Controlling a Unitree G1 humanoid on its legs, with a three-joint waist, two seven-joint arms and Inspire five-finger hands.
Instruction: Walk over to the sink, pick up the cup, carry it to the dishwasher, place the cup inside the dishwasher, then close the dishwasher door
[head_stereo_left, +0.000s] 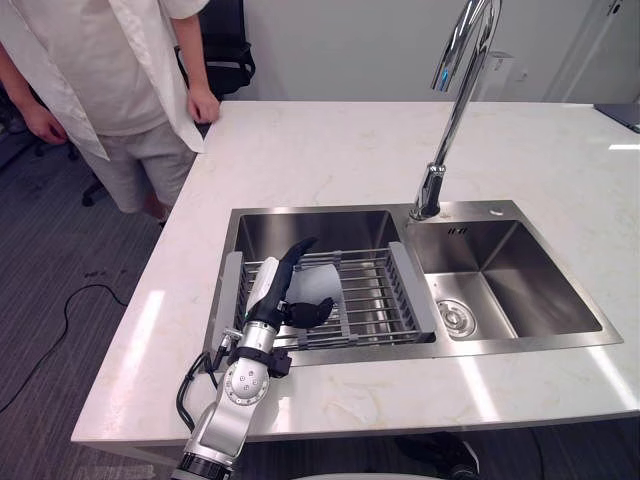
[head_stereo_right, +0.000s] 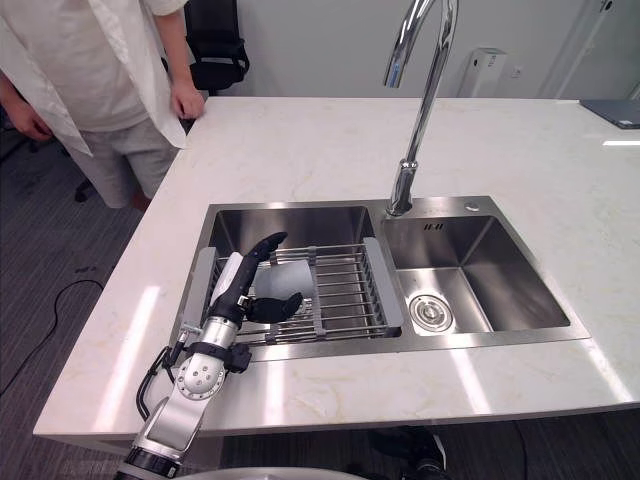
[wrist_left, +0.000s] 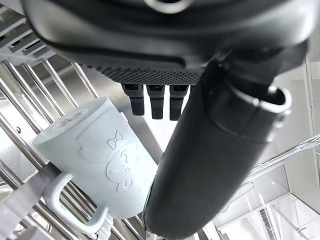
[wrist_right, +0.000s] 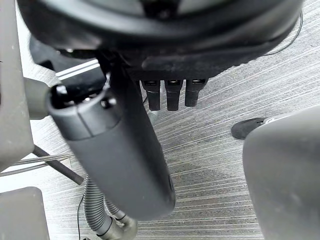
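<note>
A pale blue cup (wrist_left: 100, 150) with a handle lies on its side on the wire rack (head_stereo_left: 375, 300) in the left basin of the steel sink (head_stereo_left: 330, 215). My left hand (head_stereo_left: 283, 268) reaches sideways over the rack with its fingers beside the cup (head_stereo_left: 318, 283). Its thumb (wrist_left: 210, 150) stands out beside the cup, not closed on it. In the right wrist view my right hand (wrist_right: 165, 30) hangs over grey floor with relaxed fingers and holds nothing.
A tall chrome faucet (head_stereo_left: 455, 110) rises between the two basins; the right basin (head_stereo_left: 520, 290) has a drain. The sink sits in a white marble counter (head_stereo_left: 330, 150). A person (head_stereo_left: 120, 80) in a white coat stands at the counter's far left corner.
</note>
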